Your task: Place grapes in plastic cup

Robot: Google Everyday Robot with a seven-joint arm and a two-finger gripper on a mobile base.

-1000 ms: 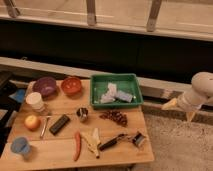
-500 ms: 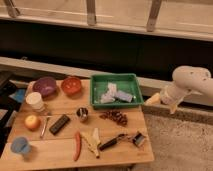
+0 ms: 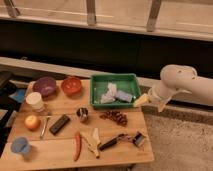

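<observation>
While agape, hand [image 3: 151, 103] beside table [image 3: 131, 126] edge.

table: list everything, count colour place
bunch of grapes: 1, dark red, before tray
small plastic cup: 1, light blue, front left
plastic tray: 1, green, back right
flat packets: several, white, in tray
purple bowl: 1, purple, back left
orange bowl: 1, orange, beside it
tall cup: 1, cream, left
shiny metal cup: 1, silver, centre
long chili pepper: 1, red, front
round fruit: 1, orange, left
flat bar: 1, black, centre
gripper: 1, pale, open, right of tray

Dark red-brown grapes [image 3: 115, 117]; light-blue plastic cup [image 3: 20, 146]; cream pincer [image 3: 148, 104] right of green tray [image 3: 115, 76]
</observation>
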